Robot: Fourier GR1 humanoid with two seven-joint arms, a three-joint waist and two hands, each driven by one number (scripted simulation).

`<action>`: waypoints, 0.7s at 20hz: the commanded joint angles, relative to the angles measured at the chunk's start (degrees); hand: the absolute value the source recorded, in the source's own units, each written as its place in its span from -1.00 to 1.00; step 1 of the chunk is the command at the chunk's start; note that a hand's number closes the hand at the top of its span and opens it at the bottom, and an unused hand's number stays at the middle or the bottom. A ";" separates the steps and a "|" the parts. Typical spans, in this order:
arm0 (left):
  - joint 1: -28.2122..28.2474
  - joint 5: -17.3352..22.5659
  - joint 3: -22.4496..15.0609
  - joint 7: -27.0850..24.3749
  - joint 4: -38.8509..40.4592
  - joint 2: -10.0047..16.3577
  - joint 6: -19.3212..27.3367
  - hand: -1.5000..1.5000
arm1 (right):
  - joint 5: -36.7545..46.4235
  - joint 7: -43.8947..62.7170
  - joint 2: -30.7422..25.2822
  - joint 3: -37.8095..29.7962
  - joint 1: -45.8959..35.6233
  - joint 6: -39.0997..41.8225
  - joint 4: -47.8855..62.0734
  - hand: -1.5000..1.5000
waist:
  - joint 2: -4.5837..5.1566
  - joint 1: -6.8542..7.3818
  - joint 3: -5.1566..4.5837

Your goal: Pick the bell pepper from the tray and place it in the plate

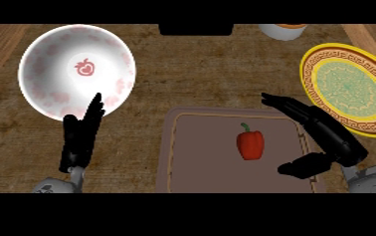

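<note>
Wooden tabletop point(206, 70) carries a white bowl point(51, 60) at left, a brown tray point(198, 150) at centre and a yellow plate point(341, 88) at right. Right hand point(327, 133) hovers over the tray's right edge, fingers point(290, 105) straight, wide from the thumb, holding nothing. Left hand point(79, 138) rests open, fingers up, at the white bowl's lower rim. Red pepper point(250, 144) lies on the tray, untouched.

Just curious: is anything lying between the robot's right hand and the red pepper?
No. In the head view only bare tray separates the right hand from the pepper.

Kitchen, wooden counter point(213, 70), patterned bowl and plate point(73, 65), serving tray point(213, 150)
</note>
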 commanded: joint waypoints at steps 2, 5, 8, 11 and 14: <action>-1.00 -0.59 1.50 -0.37 1.45 -0.07 -0.44 0.00 | 4.36 12.68 -2.62 2.28 -5.83 7.48 -3.34 -1.00 | 0.09 0.14 -0.02; 1.52 -0.79 0.51 1.48 -2.82 0.37 -0.10 0.00 | 5.02 18.03 -4.99 6.15 -4.16 13.79 -7.04 -1.00 | -0.15 -0.05 -0.03; -2.04 -1.42 0.81 3.56 -1.85 -0.45 -0.60 0.00 | 4.02 21.22 -1.40 6.53 -10.24 19.84 -1.81 -1.00 | 0.19 0.34 0.03; -1.48 -1.00 2.96 2.24 -0.42 0.89 -2.84 0.00 | 3.02 29.37 2.57 7.01 -13.83 25.03 -3.51 -1.00 | 0.13 0.23 0.02; -0.18 -1.79 3.63 0.51 -0.22 -1.19 -3.11 0.00 | 4.18 33.94 5.58 5.26 -12.59 27.12 -6.33 -1.00 | 0.07 -0.10 0.02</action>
